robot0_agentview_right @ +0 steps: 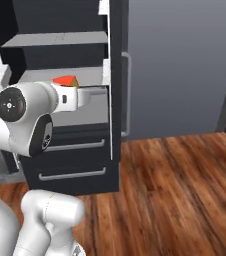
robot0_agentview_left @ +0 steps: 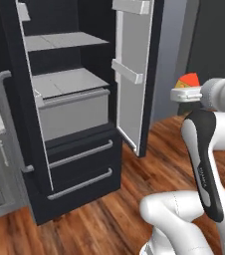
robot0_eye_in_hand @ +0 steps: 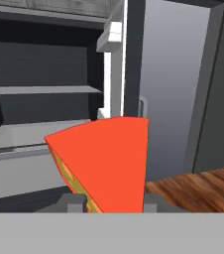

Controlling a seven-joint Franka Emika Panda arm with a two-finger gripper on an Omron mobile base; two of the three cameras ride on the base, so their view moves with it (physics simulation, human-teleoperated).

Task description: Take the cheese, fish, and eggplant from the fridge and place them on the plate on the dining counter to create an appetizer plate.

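Cheese (robot0_eye_in_hand: 106,161), an orange-red wedge with a yellow holed side, sits clamped between the gripper (robot0_eye_in_hand: 109,201) fingers before the open fridge (robot0_agentview_left: 69,124), its pale shelves (robot0_agentview_left: 67,82) bare.

The cheese (robot0_eye_in_hand: 106,161) is a wedge with a bright orange-red top face and a yellow-orange side with darker spots. It sits pinched in the pincer (robot0_eye_in_hand: 111,201), held up in the air in front of the fridge (robot0_agentview_left: 74,124). The fridge is tall and dark, its doors swung wide, with pale grey shelves and a drawer inside.
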